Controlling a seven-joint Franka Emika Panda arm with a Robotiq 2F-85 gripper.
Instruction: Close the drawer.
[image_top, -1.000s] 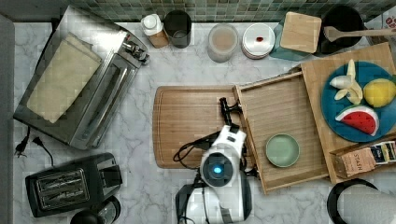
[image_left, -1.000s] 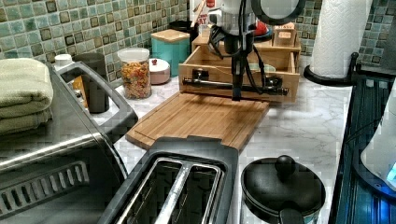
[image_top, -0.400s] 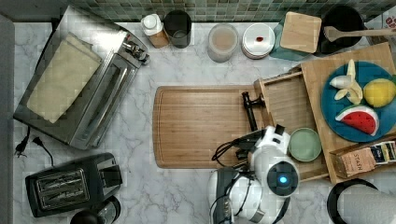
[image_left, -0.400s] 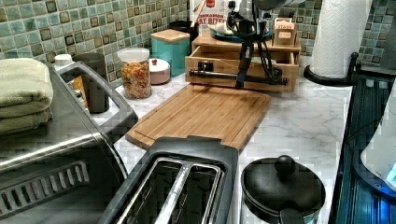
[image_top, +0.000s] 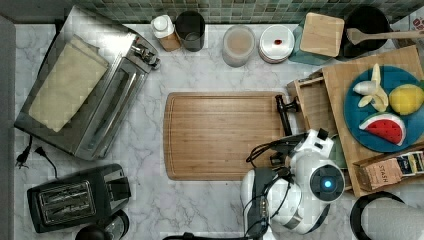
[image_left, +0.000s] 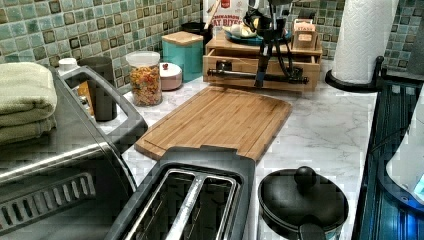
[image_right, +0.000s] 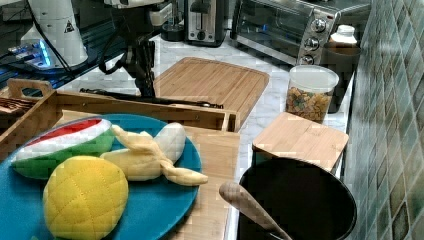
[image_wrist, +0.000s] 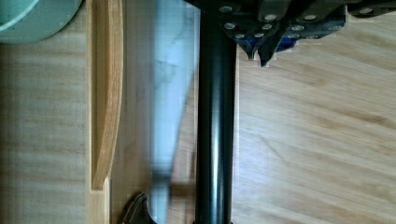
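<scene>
The drawer is a light-bamboo tray under a wooden stand, standing out a short way in the top view. Its long black bar handle faces the cutting board. My gripper is at the handle's middle, on the cutting-board side. In the left view the gripper hangs straight down against the handle. In the wrist view the fingertips are together, touching the side of the black bar, and nothing is held between them. A green bowl lies inside the drawer.
A large grooved cutting board lies right in front of the drawer. On the stand sits a blue plate of toy fruit. A toaster oven, a toaster, jars and a paper towel roll ring the marble counter.
The drawer has slid far into the stand, toward the top view's right. My gripper has travelled with the handle, staying against it.
</scene>
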